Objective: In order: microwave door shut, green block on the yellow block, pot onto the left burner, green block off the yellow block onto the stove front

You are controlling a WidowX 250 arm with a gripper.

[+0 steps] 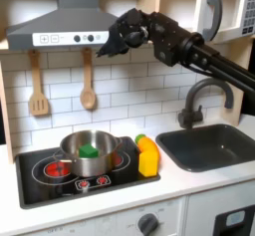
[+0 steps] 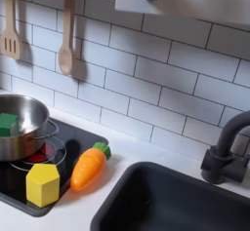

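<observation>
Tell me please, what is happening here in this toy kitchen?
A robot arm is raised above the stove, its gripper high near the hood and holding nothing that can be seen; whether it is open or shut cannot be told. The green block lies inside the pot, which stands on the black cooktop. The yellow block stands at the cooktop's right edge in the first exterior view, with a toy carrot beside it. The microwave door is at the upper right.

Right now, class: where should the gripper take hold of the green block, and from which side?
Probably from straight above, pinching two opposite side faces of the green block. It lies low inside the pot, whose wall blocks any sideways approach.
</observation>
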